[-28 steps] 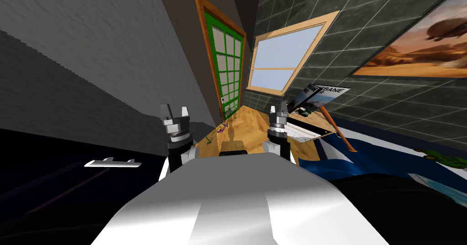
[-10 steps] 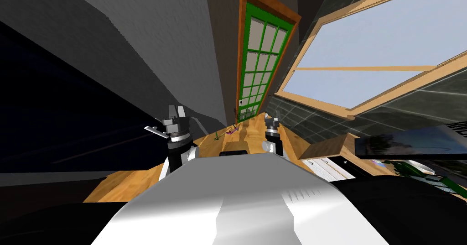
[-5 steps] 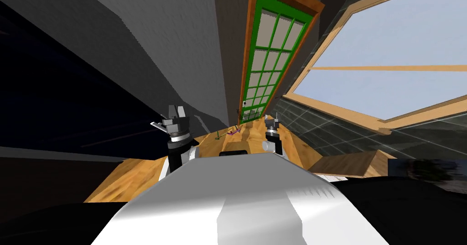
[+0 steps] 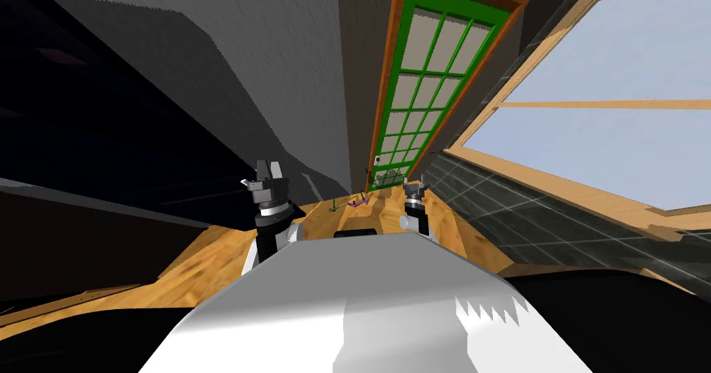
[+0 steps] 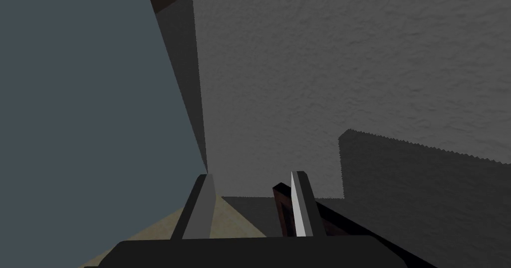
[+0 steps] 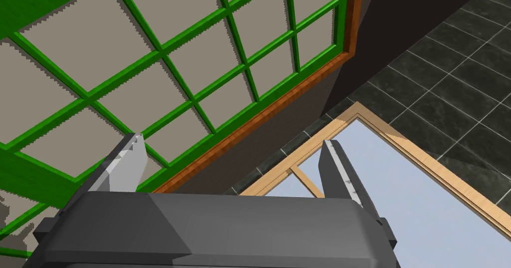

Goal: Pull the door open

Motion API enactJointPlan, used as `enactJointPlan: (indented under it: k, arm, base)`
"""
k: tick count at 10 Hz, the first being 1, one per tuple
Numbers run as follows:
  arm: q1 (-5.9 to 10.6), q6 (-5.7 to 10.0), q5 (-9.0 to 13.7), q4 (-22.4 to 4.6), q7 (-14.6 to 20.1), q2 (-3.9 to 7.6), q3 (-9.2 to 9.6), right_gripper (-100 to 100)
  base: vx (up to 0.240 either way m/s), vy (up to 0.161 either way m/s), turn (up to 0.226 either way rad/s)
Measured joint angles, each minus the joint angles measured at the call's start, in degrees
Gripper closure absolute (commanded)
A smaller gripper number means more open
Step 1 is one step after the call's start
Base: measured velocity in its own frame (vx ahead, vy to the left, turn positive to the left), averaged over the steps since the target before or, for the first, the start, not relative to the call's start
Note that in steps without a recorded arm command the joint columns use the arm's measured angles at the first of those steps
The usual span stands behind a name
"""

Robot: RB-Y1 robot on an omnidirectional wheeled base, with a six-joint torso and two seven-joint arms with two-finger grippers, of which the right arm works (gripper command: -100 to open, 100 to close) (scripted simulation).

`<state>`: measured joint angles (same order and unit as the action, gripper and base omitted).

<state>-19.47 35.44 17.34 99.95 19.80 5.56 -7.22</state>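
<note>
**Inspector A:** State of the fingers, please.

**Inspector B:** Right gripper (image 6: pixel 232 142): we record its 2 fingers spread wide, with nothing between them and touching nothing. The left gripper (image 5: pixel 251 179) is raised on our left side. Its 2 fingers are parted by a narrower gap and are likewise empty.

**Inspector A:** And the door (image 4: pixel 416 105)?

**Inspector B:** We find it ahead and slightly to our right, at the far end of the wood floor (image 4: pixel 378 216). It has green bars over grey panes and sits inside a brown frame (image 4: pixel 387 77). A small white handle (image 4: pixel 375 160) shows low on its left edge.

**Inspector A:** How does it lie relative to the fingers?

**Inspector B:** The right gripper points at the panes, with the door ahead of its fingertips and apart from them. 1 finger lines up with the green bars, the other with the window (image 6: pixel 399 205) beside the door. The handle lies to the left of the right gripper, untouched. The left gripper is further left, by the grey wall (image 4: pixel 278 77).
</note>
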Motion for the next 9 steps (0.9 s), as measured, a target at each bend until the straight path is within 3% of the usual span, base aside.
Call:
enactJointPlan:
  k: [5, 9]
  arm:
    - [2.28, 1.62, 2.29, -6.57, 5.39, 0.5, -1.42, -100]
    - [3.11, 2.44, 4.2, -10.48, 9.82, 0.74, -2.51, -100]
  base:
    - [0.052, -0.093, 0.205]
    - [0.041, -0.101, 0.195]
